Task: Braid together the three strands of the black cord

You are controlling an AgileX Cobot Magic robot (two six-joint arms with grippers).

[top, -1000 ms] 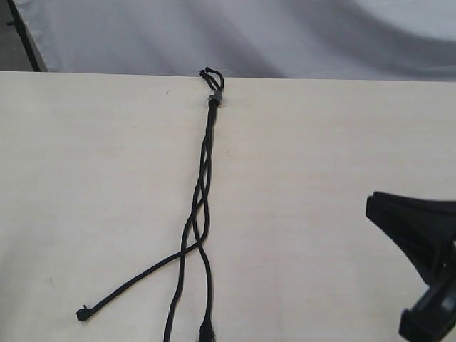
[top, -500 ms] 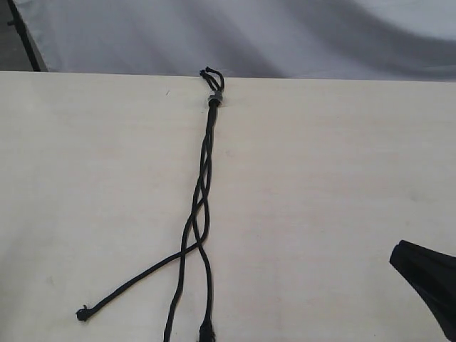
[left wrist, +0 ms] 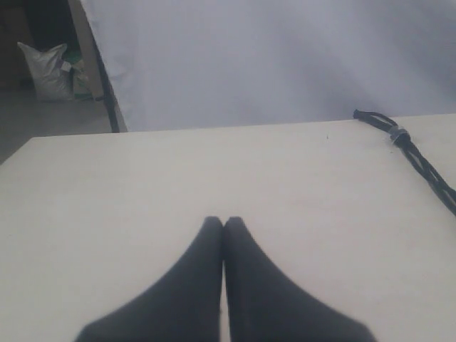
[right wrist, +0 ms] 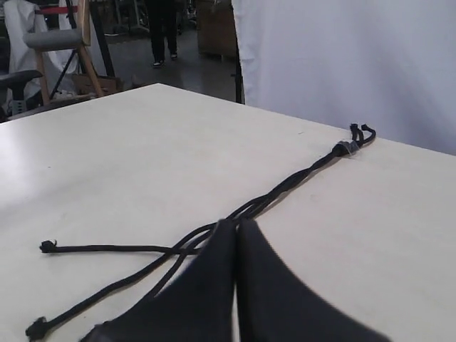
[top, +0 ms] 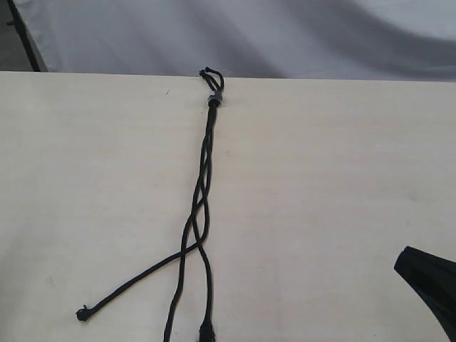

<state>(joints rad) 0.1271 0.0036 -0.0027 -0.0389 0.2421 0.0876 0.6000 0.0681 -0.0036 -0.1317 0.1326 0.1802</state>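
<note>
The black cord (top: 203, 192) lies lengthwise on the pale table, its grey-black bead (top: 214, 100) and short loop at the far edge. Below the bead the three strands twist loosely together, then spread apart. One strand runs to a knotted tip (top: 83, 313) at the near left. The other two leave the frame's bottom edge. Only a tip of my right gripper (top: 410, 265) shows at the lower right, apart from the cord. In the right wrist view that gripper (right wrist: 236, 224) is shut and empty, with the cord (right wrist: 285, 189) beyond it. My left gripper (left wrist: 223, 222) is shut and empty, well away from the bead (left wrist: 396, 135).
A grey-white cloth backdrop (top: 285, 35) hangs behind the table's far edge (top: 320, 77). A dark frame post (top: 25, 39) stands at the far left. Chairs and clutter (right wrist: 50, 43) lie beyond the table in the right wrist view.
My right gripper has drawn back toward the lower right corner of the exterior view, so less of it shows. The cord has not moved.
</note>
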